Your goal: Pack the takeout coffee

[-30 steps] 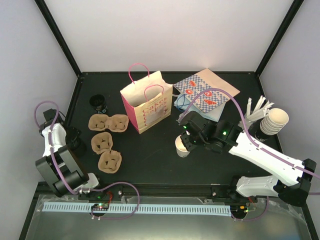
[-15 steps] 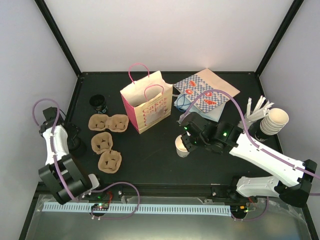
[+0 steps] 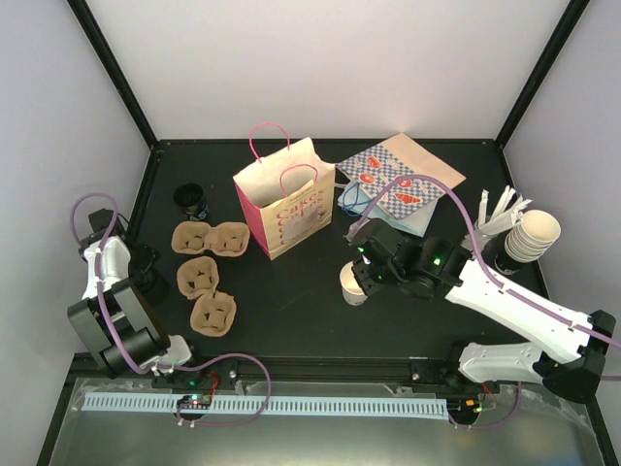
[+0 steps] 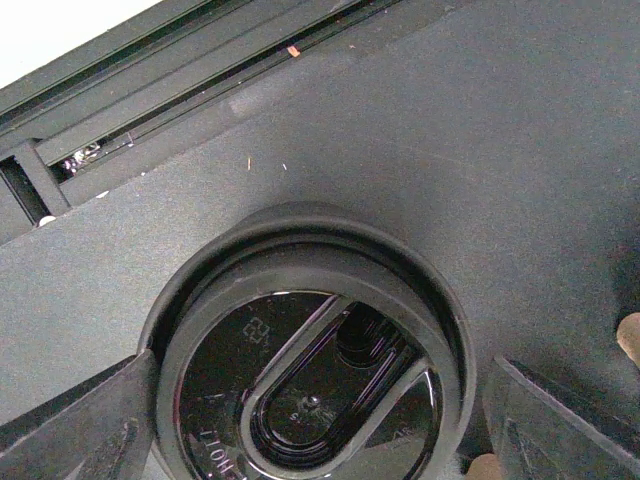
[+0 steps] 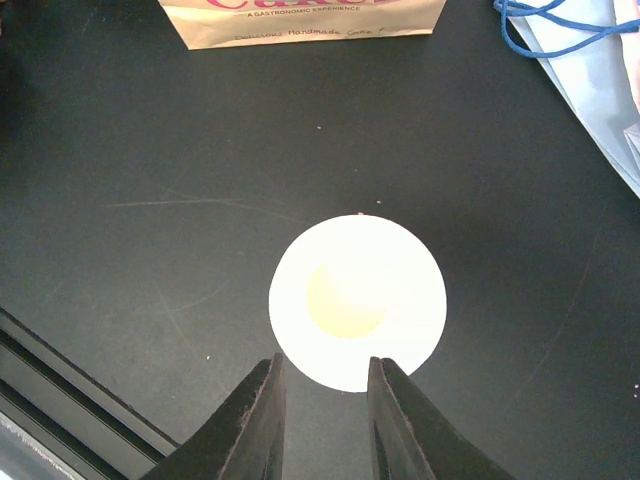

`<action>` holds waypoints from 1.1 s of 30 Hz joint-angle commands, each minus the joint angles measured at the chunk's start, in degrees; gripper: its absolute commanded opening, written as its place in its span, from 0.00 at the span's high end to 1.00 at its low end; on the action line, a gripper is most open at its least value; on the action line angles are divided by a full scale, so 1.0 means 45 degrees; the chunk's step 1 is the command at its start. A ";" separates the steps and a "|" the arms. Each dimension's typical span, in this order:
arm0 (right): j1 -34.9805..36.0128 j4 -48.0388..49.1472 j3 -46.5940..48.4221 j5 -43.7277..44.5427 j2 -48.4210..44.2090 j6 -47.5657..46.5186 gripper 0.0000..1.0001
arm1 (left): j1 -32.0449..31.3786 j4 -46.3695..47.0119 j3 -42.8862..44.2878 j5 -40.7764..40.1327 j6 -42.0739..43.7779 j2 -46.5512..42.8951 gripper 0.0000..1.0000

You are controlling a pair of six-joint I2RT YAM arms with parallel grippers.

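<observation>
surface point(image 3: 291, 325): black and flat; a bare stretch of it runs ahead of the right tool point(image 5: 327, 366) toward the bags.
pink bag point(image 3: 286, 204): stands upright with its mouth open, ahead of the right tool and beyond the cup, well apart from both. Its two loop handles rise over the mouth.
patterned bag point(image 3: 403, 184): lies flat, ahead of the right tool and off to its right. A blue handle loop trails from its near edge.
right tool: jaws narrow with a small gap between them, and nothing visibly clamped. The tips sit over the cup's near rim; whether they touch it cannot be told.
left tool point(image 4: 315, 425): jaws wide, one on each side of the black lid point(image 4: 305, 340), with a small gap on the right only, so it is not gripped.
takeout coffee point(image 5: 357, 300): white paper cup, upright on the surface, open-topped, just ahead of and below the right tool's tips.
black lid: sits on top of a black stack or holder, between the left tool's jaws.
largest risk: the right tool's gap looks narrower than the cup. Coming down like this would likely push on the rim and tip or crush the paper wall.
middle risk: the pink bag looks light and its handles overhang the mouth. A cup lowered off-centre could snag a loop or topple the bag.
smallest risk: the lid is thin and raised, so jaws closing unevenly could make it skid or flip.
</observation>
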 commanded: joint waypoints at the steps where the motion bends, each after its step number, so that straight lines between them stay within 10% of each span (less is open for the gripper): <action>1: -0.0056 0.0206 -0.0101 -0.0047 -0.0265 -0.0036 0.73 | -0.0065 -0.0196 0.0327 0.0082 -0.0099 -0.0096 0.11; 33: -0.0056 0.0233 0.0055 0.0052 -0.0281 0.0018 0.72 | -0.0202 -0.0686 0.0296 -0.0525 -0.0407 0.0074 0.21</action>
